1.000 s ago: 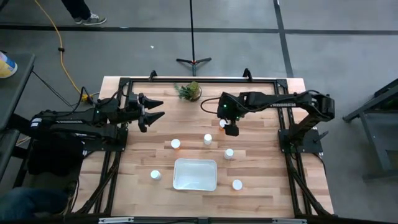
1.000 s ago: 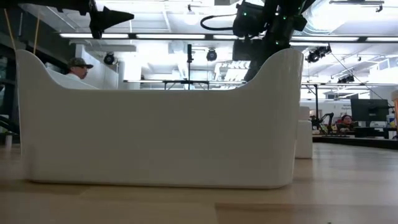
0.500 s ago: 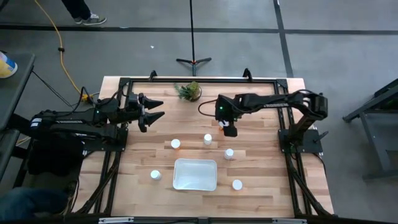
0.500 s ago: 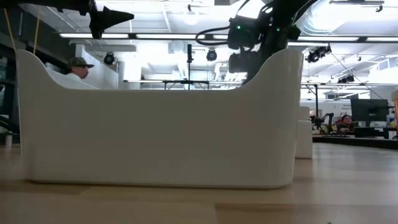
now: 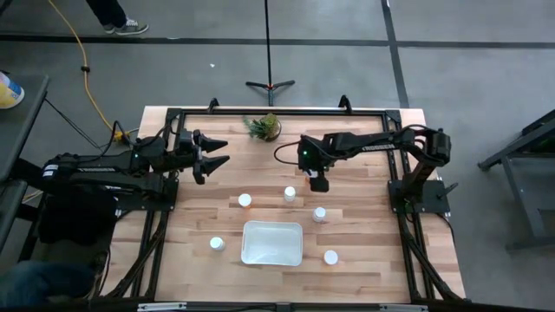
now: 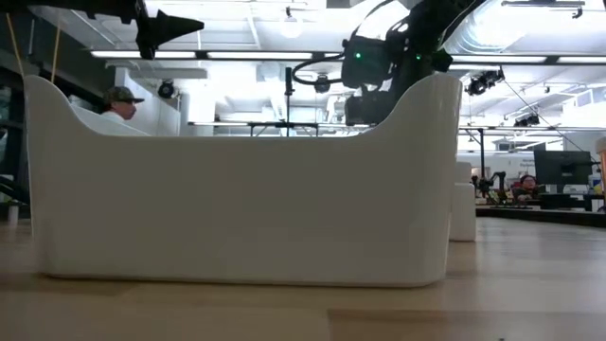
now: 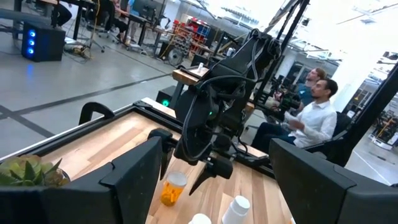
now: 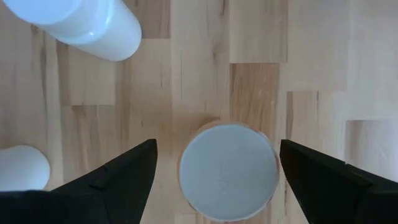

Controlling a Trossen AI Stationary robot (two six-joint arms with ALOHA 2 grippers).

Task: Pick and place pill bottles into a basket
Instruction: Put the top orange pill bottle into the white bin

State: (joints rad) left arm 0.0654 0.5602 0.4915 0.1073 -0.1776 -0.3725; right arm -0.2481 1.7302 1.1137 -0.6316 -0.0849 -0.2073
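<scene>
The white basket [image 5: 272, 243] sits at the table's front middle, and its wall [image 6: 237, 208] fills the low view. My right gripper [image 5: 317, 182] hangs open, pointing down over a white-capped pill bottle [image 8: 228, 169] with an amber body [image 7: 173, 188]. The cap lies between the fingers, untouched. Other bottles stand at the left [image 5: 245, 201], the middle [image 5: 290, 194], the right [image 5: 320, 214], the front left [image 5: 217, 244] and the front right [image 5: 330, 256]. My left gripper [image 5: 217, 152] waits open above the table's back left.
A small green potted plant [image 5: 264, 127] stands at the table's back edge. The black frame rails [image 5: 277, 110] run along the back and sides. People sit in the room beyond the table [image 7: 311, 118].
My right gripper has come down a little, over the amber bottle. The left arm and the other bottles have not moved.
</scene>
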